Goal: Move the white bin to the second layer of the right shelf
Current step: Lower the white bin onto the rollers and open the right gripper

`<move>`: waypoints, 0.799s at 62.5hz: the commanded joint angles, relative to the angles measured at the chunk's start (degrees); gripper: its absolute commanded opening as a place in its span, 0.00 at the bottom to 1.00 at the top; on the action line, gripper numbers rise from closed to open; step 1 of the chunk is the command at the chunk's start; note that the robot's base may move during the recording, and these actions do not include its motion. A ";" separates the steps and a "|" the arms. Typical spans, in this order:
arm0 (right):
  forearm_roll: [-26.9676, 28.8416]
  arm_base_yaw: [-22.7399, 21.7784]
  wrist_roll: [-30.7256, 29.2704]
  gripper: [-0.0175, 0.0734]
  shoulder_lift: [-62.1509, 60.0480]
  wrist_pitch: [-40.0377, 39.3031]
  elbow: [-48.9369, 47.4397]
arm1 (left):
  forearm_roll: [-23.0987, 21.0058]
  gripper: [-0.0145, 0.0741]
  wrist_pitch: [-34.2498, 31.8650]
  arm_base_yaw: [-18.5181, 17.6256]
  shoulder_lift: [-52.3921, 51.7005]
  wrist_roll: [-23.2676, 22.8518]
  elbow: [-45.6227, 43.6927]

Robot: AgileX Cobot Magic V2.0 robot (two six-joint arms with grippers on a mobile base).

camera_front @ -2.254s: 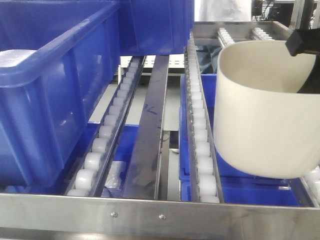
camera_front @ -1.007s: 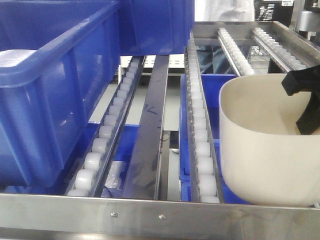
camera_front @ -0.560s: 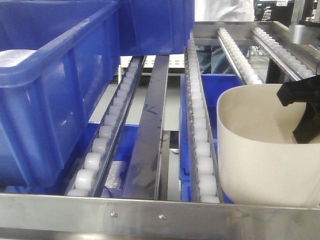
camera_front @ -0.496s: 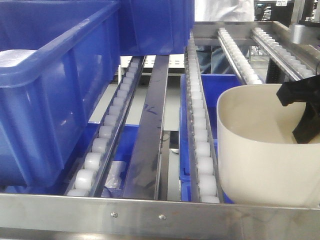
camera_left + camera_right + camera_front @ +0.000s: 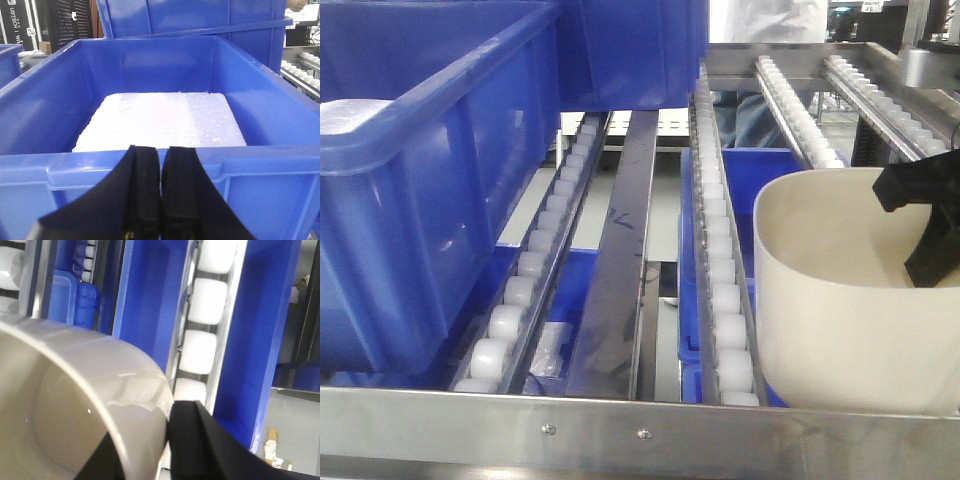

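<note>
Exterior front-facing view: your right gripper (image 5: 926, 222) pinches the far-right wall of the white bin (image 5: 840, 320), jaws straddling its rim, the bin sitting low behind the front rail (image 5: 620, 430) of the right shelf second layer (image 5: 725, 300). Left gripper (image 5: 161, 200): jaws clenched, empty.

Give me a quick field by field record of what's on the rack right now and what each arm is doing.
white bin: down on the right shelf second layer, behind the steel front rail
right gripper: jaws clamped over the bin's rim
left gripper: jaws closed, empty, pointing at the blue crate
blue crate contents: white foam slab
lower level: more blue crates under the rollers
</note>
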 commanded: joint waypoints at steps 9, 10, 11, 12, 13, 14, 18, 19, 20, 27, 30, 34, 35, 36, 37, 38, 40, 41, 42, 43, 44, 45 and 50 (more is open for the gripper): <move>-0.42 -0.08 -0.29 0.45 -1.14 -4.06 -1.36 | -0.29 0.26 -4.96 -0.19 -0.76 -0.43 1.90; -0.42 -0.08 -0.29 0.48 -1.14 -4.13 -1.36 | -0.29 0.26 -4.96 -0.19 -0.76 -0.43 1.90; -0.42 -0.08 -0.29 0.51 -1.14 -4.26 -1.36 | -0.29 0.26 -4.96 -0.19 -0.76 -0.43 1.90; -0.42 -0.08 -0.29 0.54 -1.14 -4.37 -1.36 | -0.29 0.26 -4.96 -0.19 -0.76 -0.43 1.90; -0.42 -0.08 -0.29 0.57 -1.14 -4.47 -1.36 | -0.29 0.26 -4.96 -0.19 -0.76 -0.43 1.90; -0.42 -0.08 -0.29 0.61 -1.14 -4.55 -1.36 | -0.29 0.26 -4.96 -0.19 -0.76 -0.43 1.90; -0.42 -0.08 -0.29 0.69 -1.14 -4.69 -1.36 | -0.29 0.26 -4.96 -0.19 -0.76 -0.43 1.90; -0.42 -0.08 -0.29 0.71 -1.14 -4.76 -1.36 | -0.29 0.26 -4.96 -0.19 -0.76 -0.43 1.90; -0.42 -0.08 -0.29 0.72 -1.14 -4.76 -1.36 | -0.29 0.26 -4.96 -0.19 -0.76 -0.43 1.90; -0.42 -0.08 -0.29 0.73 -1.33 -4.76 -1.36 | -0.29 0.26 -4.96 -0.19 -0.76 -0.43 1.90; -0.42 -0.08 -0.29 0.73 -1.54 -4.76 -1.36 | -0.29 0.26 -4.96 -0.19 -0.76 -0.43 1.90; -0.42 -0.08 -0.29 0.73 -2.05 -4.81 -1.36 | -0.29 0.26 -4.96 -0.19 -0.76 -0.43 1.90; -0.42 -0.08 -0.29 0.73 -2.19 -4.87 -1.36 | -0.29 0.26 -4.96 -0.19 -0.76 -0.43 1.90; -0.42 -0.08 -0.29 0.73 -2.31 -4.88 -1.36 | -0.29 0.26 -4.96 -0.19 -0.76 -0.43 1.90; -0.42 -0.08 -0.29 0.73 -2.48 -4.95 -1.36 | -0.29 0.26 -4.96 -0.19 -0.76 -0.43 1.90; -0.42 -0.08 -0.29 0.73 -2.80 -5.04 -1.36 | -0.29 0.26 -4.96 -0.19 -0.76 -0.43 1.90; -0.42 -0.08 -0.29 0.73 -3.30 -5.19 -1.36 | -0.29 0.26 -4.96 -0.19 -0.76 -0.43 1.90; -0.42 -0.08 -0.29 0.73 -3.56 -5.32 -1.36 | -0.29 0.26 -4.96 -0.19 -0.76 -0.43 1.90; -0.42 -0.08 -0.29 0.73 -3.76 -5.39 -1.36 | -0.29 0.26 -4.96 -0.19 -0.76 -0.43 1.90; -0.42 -0.08 -0.29 0.73 -4.15 -5.58 -1.36 | -0.29 0.26 -4.96 -0.19 -0.76 -0.43 1.90; -0.42 -0.08 -0.29 0.73 -4.44 -5.65 -1.36 | -0.29 0.26 -4.96 -0.19 -0.76 -0.43 1.90; -0.42 -0.08 -0.29 0.73 -4.86 -5.65 -1.36 | -0.29 0.26 -4.96 -0.19 -0.76 -0.43 1.90; -0.42 -0.08 -0.29 0.73 -6.21 -5.58 -1.36 | -0.29 0.26 -4.96 -0.19 -0.76 -0.43 1.90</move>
